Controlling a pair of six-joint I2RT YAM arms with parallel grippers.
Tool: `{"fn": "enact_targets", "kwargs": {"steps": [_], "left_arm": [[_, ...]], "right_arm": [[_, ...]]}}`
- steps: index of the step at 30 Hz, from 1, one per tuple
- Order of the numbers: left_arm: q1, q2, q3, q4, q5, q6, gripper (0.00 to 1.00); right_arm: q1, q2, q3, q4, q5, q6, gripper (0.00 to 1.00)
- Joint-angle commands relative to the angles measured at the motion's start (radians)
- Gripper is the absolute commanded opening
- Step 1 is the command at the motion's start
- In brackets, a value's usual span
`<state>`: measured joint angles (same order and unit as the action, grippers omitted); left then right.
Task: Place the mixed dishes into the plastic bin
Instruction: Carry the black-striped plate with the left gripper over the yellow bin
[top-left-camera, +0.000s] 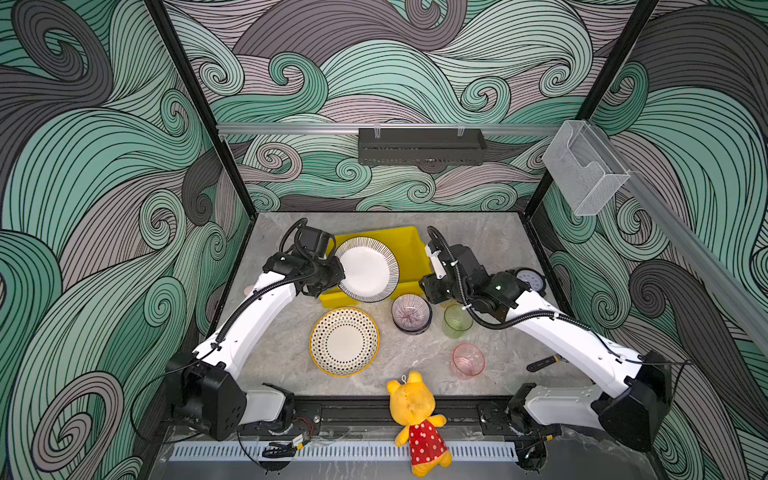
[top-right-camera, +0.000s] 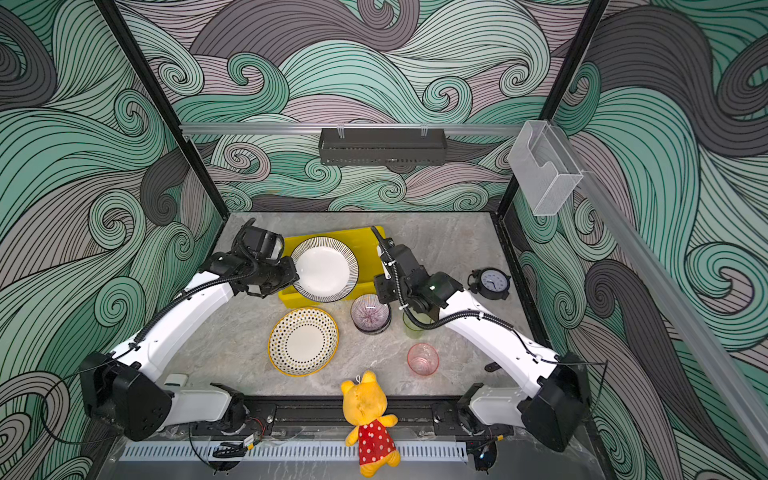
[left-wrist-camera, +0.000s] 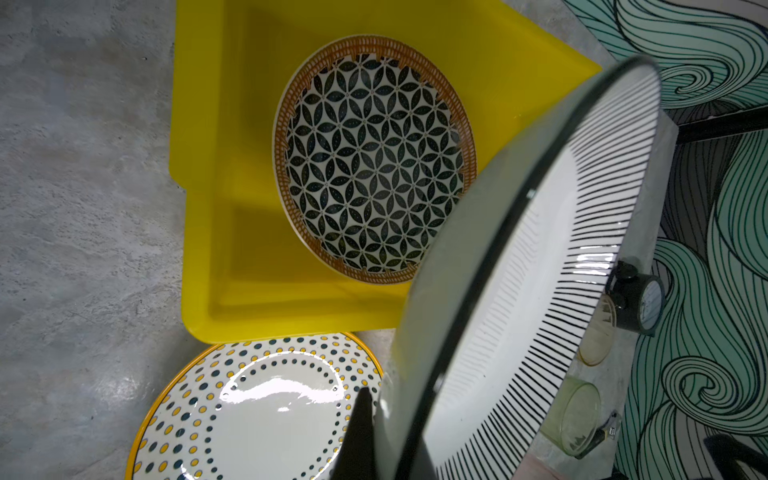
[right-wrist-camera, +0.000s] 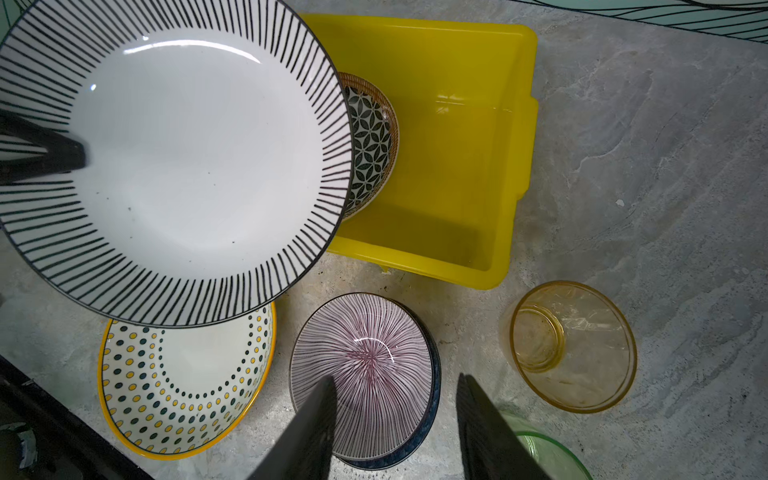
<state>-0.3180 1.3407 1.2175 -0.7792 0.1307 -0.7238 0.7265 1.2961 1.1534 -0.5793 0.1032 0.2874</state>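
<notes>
Left tool (top-left-camera: 338, 276) is clamped narrow on the rim of the striped-rim plate (top-left-camera: 368, 269). It's a one-edge pinch, so the plate hangs tilted, off the counter (top-left-camera: 282, 249). In both top views the plate sits over the near-left part of the yellow bin (top-left-camera: 409, 249) and overlaps its front wall.

Right tool (right-wrist-camera: 395, 380) has its jaws partly apart and holds nothing. It's above the purple-striped bowl (right-wrist-camera: 365, 374), one finger over the bowl, one outside the rim. Can't tell if it touches.

Geometric plate (left-wrist-camera: 374, 166) is already flat in the bin, on the left tool's side.

My plan for the drop:
- carry the plate further in so it clears the front wall
- level it, centre it over the geometric plate and go down slowly
- open only when it's nearly seated, since ceramic on ceramic will slide or chip if dropped
- a rim pinch gives poor leverage, so no fast wrist moves
- the right arm is close to the bin's other end, so I'd keep it out

Left to load: dotted-rim plate (top-left-camera: 344, 341) just in front of the bin, the purple bowl stacked on a darker one, green cup (top-left-camera: 457, 321), pink cup (top-left-camera: 468, 359) and amber cup (right-wrist-camera: 573, 347).

The counter is grey stone-look, smooth and a bit glossy. There's a clock (top-right-camera: 492, 284) at the right edge and a plush bear (top-left-camera: 415, 415) on the front rail. The walls have swirl-pattern print, with a black rack (top-left-camera: 422, 146) at the back and a clear box (top-left-camera: 584, 166) on the right.
</notes>
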Motion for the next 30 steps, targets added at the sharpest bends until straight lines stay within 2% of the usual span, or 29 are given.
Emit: {"fn": "enact_targets", "kwargs": {"steps": [1,13,30], "left_arm": [[0.030,0.003,0.077,0.133,0.053,-0.003,0.00],[0.079,0.073,0.114,0.158,0.085,0.016,0.00],[0.091,0.229,0.233,0.125,0.037,0.062,0.00]], "right_arm": [[-0.014,0.015,0.025,0.001,-0.031,-0.014,0.49],[-0.042,0.033,0.054,0.000,-0.070,-0.003,0.49],[-0.064,0.057,0.104,-0.022,-0.067,0.002,0.50]]}}
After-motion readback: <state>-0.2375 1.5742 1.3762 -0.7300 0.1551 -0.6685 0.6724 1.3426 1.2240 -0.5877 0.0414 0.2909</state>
